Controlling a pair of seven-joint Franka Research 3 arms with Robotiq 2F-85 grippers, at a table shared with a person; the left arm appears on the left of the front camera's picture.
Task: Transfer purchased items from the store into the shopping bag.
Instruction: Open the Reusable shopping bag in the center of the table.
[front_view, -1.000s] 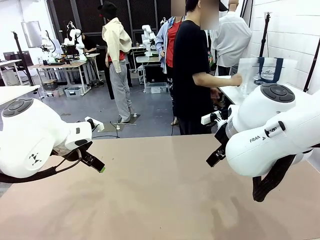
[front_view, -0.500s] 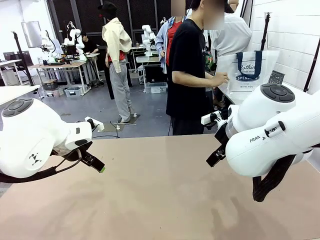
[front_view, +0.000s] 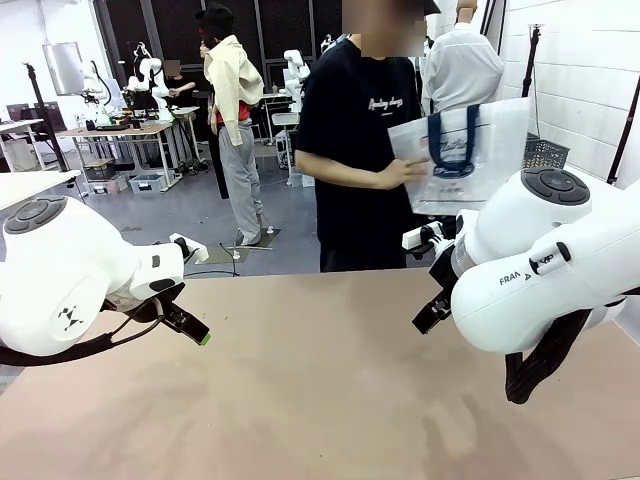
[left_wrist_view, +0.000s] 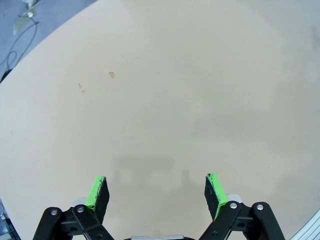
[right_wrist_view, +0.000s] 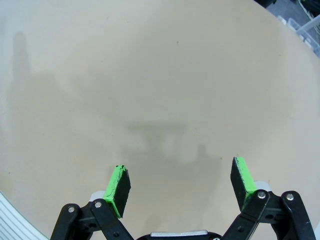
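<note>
Right arm (front_view: 560, 280), white shell: black letters "FRAN", cut short where the casing curves away, with a small triangle mark just after them.

Left arm (front_view: 60, 270), white shell: small black emblem low on the housing. It is a mark only, with no letters to read.

Shopping bag (front_view: 490, 160), held by the person at the far side: navy lettering and an oval logo on its face, too small and creased to make out.

Person's black T-shirt (front_view: 345, 140): one line of pale script across the chest, not legible.
</note>
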